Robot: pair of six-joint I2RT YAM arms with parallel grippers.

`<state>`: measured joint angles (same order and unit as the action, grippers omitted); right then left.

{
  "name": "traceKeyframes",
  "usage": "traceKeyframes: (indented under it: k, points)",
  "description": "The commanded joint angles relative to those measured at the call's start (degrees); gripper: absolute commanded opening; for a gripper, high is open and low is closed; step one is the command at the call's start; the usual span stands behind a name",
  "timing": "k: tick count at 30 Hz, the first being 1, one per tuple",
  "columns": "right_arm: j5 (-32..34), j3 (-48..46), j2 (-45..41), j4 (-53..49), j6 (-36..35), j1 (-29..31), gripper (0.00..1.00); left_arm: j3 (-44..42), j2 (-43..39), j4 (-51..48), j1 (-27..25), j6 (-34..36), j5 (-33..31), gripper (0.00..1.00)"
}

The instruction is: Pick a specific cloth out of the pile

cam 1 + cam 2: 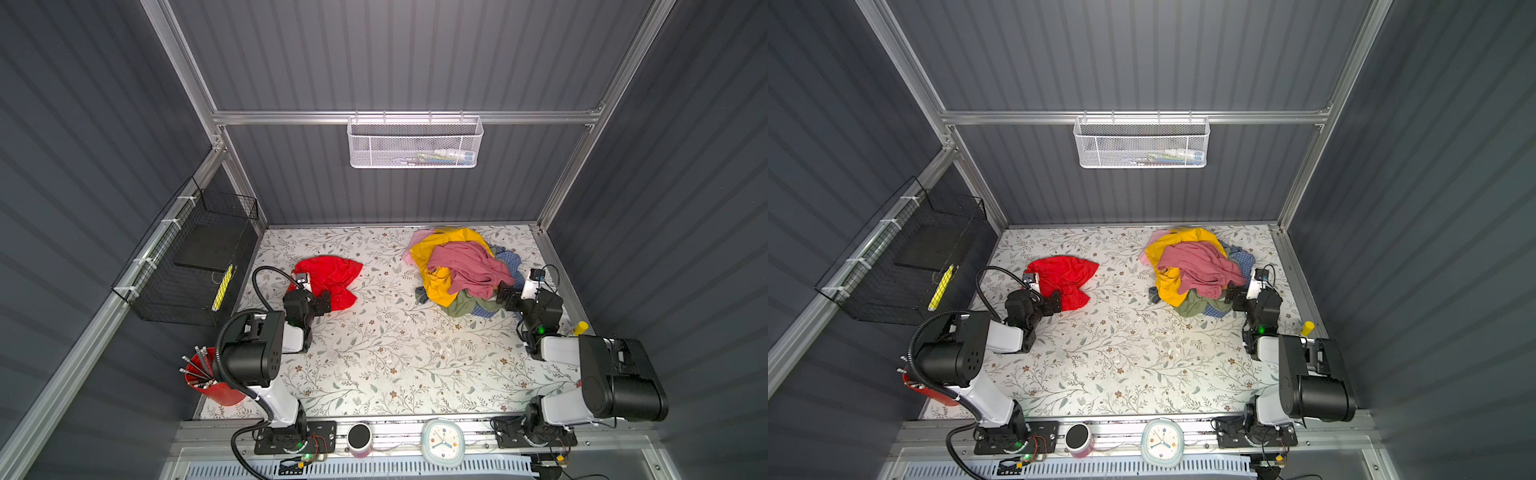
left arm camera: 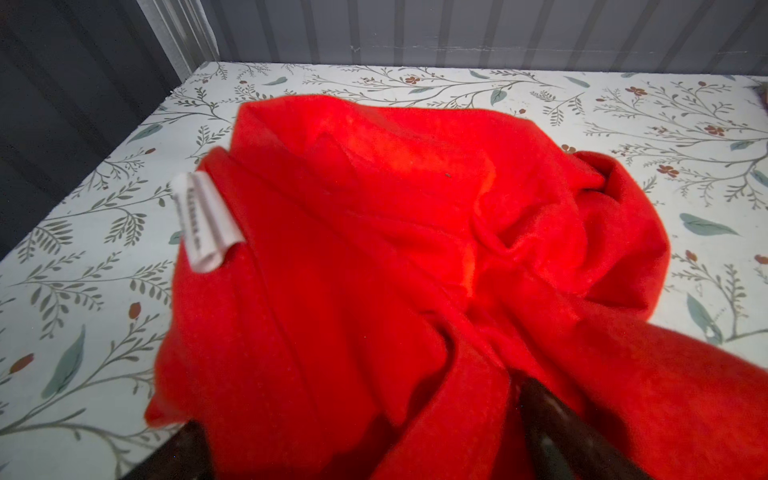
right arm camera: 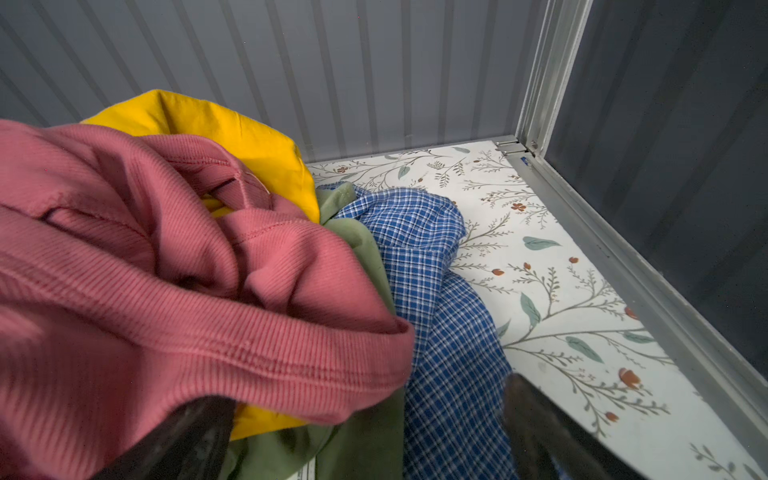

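Top views, both: floral-print tabletop under both arms.

Directly ahead of the right gripper, the pile, heaped near the back wall. Dusty pink ribbed cloth uppermost, mustard yellow cloth behind and beneath it. Olive green cloth and blue checked cloth at the base, on the gripper's side.

Well apart from the pile and alone on the table, the red cloth, immediately ahead of the left gripper and far to the side of the right one. Plain, crumpled, pinched at a waist into two lobes: the larger farther ahead of the left gripper, the smaller close beside it. Longest span roughly across that gripper's line of reach, side to side in both top views. Both lobe tips pointing toward the pile's side.

Left gripper: jaws spread wide, nothing clamped. In the left wrist view, dark fingers far apart, with the cloth's near folds lying slack over and between them.

Right gripper: likewise wide apart and gripping nothing. In the right wrist view, fingers either side of the pile's near edge, the pink hem draped over one.

Smallest: white sewn-in label at the red cloth's edge, print too small to read.
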<state>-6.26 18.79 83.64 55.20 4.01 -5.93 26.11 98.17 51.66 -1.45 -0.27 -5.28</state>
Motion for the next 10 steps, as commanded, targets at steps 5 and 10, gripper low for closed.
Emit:
traceKeyframes:
  k: [5,10]
  points:
    - [-0.73,0.11,0.04,0.26,-0.51,0.18,0.99,1.33,0.24,-0.32,-0.31,1.24,0.91,1.00]
    - [-0.73,0.14,0.05,0.26,-0.45,0.20,0.99,0.96,0.16,0.41,-0.66,1.23,0.79,1.00]
